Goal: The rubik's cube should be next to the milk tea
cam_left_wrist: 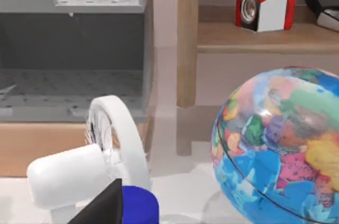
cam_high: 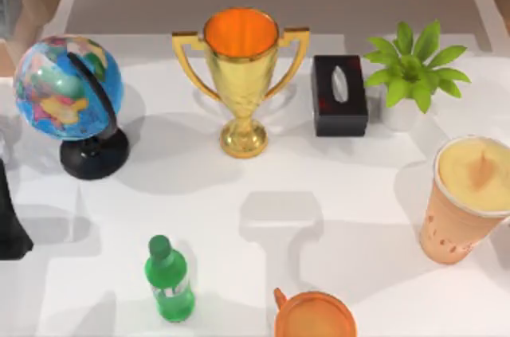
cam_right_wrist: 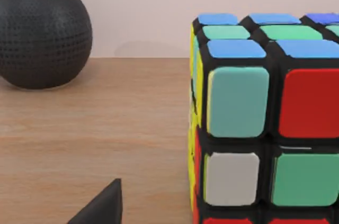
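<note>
The rubik's cube (cam_right_wrist: 265,123) stands on a wooden shelf, close in front of my right wrist camera, showing blue, green, red, white and yellow squares. A dark part of my right gripper (cam_right_wrist: 100,208) juts in low beside the cube, a short gap from it. The milk tea (cam_high: 470,197), a tall pale-orange cup with a creamy top, stands at the table's right edge. My left arm (cam_high: 9,221) is parked at the table's left edge, beside the globe (cam_high: 70,90).
On the table are a gold trophy (cam_high: 241,74), a black tissue box (cam_high: 339,94), a potted plant (cam_high: 410,74), a green bottle (cam_high: 169,280) and an orange mug (cam_high: 315,317). A black round speaker (cam_right_wrist: 42,33) shares the cube's shelf. A white fan (cam_left_wrist: 106,155) stands by the left arm.
</note>
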